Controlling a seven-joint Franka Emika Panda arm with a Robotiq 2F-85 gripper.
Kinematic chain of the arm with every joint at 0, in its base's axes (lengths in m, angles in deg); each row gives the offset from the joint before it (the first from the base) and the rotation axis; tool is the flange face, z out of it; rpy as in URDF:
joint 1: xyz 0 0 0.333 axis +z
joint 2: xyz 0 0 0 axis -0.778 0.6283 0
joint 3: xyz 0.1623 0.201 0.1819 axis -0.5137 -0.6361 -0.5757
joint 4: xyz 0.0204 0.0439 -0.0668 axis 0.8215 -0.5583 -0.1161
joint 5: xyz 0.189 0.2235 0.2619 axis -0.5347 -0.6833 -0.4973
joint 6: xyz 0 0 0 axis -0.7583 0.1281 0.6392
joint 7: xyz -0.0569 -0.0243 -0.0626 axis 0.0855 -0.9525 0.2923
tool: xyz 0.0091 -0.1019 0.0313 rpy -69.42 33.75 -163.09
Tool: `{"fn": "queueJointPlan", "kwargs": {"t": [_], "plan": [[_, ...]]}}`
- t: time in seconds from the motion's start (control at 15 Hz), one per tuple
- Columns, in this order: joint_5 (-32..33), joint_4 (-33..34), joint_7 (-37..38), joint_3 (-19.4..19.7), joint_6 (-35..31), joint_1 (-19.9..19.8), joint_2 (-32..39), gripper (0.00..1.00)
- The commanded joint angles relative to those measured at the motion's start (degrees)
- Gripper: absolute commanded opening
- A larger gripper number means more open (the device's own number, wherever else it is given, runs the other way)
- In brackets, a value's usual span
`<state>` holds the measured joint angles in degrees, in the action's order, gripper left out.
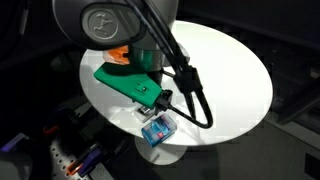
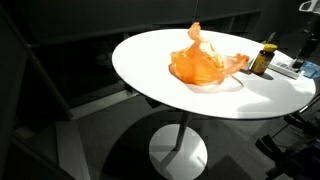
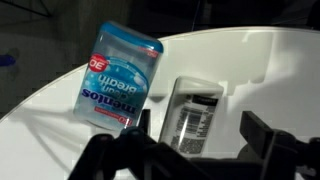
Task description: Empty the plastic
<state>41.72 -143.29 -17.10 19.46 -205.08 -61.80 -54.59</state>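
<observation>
A crumpled orange plastic bag (image 2: 205, 62) lies on the round white table (image 2: 180, 95); it shows in full in an exterior view (image 1: 120, 55). In the wrist view my gripper (image 3: 200, 130) is open, one finger on each side of a white labelled container (image 3: 195, 112) that lies flat on the table. A blue Mentos gum box (image 3: 115, 75) lies just beside it, and it shows near the table's edge in an exterior view (image 1: 157, 130). My gripper (image 1: 156, 100) hangs low over these items, away from the bag.
A small dark bottle with a yellow cap (image 2: 262, 60) stands next to the bag. A black cable loop (image 1: 195, 100) hangs from the arm over the table. The table edge is close to the gripper, and the surroundings are dark.
</observation>
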Motion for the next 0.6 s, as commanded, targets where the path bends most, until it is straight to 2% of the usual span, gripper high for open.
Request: {"fn": "queueJointPlan", "kwargs": {"t": [0.0,0.53], "plan": [[-1.40,0.08,1.24,-0.26,7.60,0.10,-4.61,1.00],[0.47,6.70,9.65,-1.66,29.71,1.83,-13.03,1.00]]}}
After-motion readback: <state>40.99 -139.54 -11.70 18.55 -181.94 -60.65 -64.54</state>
